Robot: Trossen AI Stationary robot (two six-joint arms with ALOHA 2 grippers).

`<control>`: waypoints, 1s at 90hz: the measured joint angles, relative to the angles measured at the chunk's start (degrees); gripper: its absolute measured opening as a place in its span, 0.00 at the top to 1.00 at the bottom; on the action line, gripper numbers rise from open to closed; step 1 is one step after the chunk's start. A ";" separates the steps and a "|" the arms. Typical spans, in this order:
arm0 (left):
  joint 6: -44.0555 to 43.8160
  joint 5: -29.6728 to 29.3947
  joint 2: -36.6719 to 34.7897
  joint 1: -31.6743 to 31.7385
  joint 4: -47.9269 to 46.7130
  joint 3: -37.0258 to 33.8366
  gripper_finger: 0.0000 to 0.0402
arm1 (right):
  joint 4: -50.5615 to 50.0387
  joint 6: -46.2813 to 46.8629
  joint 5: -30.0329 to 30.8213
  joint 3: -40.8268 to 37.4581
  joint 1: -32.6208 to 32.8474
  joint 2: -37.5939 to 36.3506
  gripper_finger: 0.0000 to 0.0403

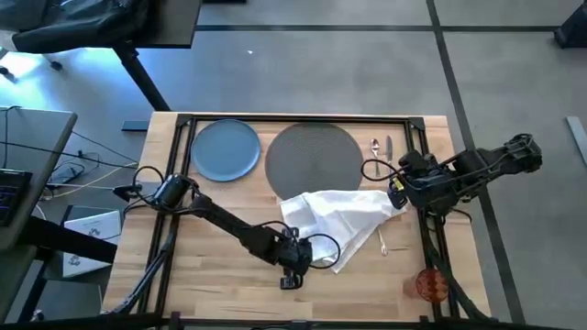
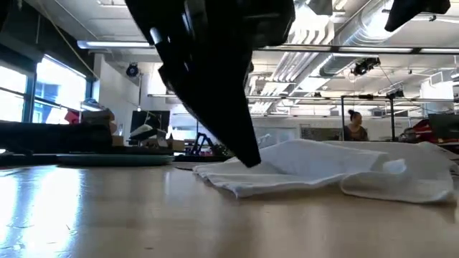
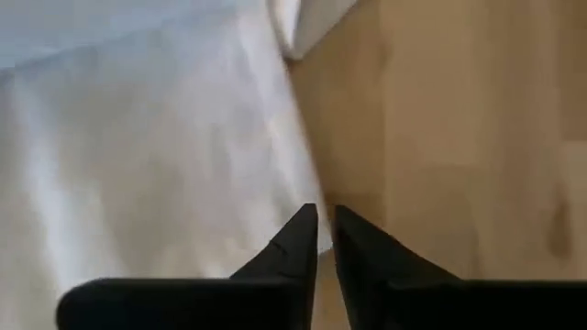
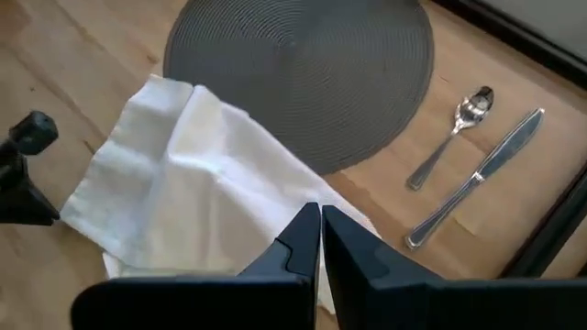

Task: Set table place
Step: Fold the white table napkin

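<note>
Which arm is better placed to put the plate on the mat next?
Left, probably. The blue plate lies on the left arm's side of the table, beside the mat. The left gripper and right gripper are both at the napkin, fingers closed.

No readable text, label, brand, number or sign anywhere. A small yellow patch on the right arm (image 1: 397, 194), right of centre in the high view, too small to read.
</note>
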 joint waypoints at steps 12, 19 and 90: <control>2.28 -0.25 2.15 0.00 -0.33 -0.08 0.85 | 0.02 -1.23 -0.16 0.00 0.00 0.00 1.00; 2.09 -0.21 2.61 0.09 -0.83 0.01 0.82 | 0.02 -1.26 -0.38 0.00 0.00 0.00 1.00; -21.94 -12.97 -16.80 3.04 -17.36 -0.09 1.00 | 25.17 -12.29 -13.27 -16.59 8.44 1.49 1.00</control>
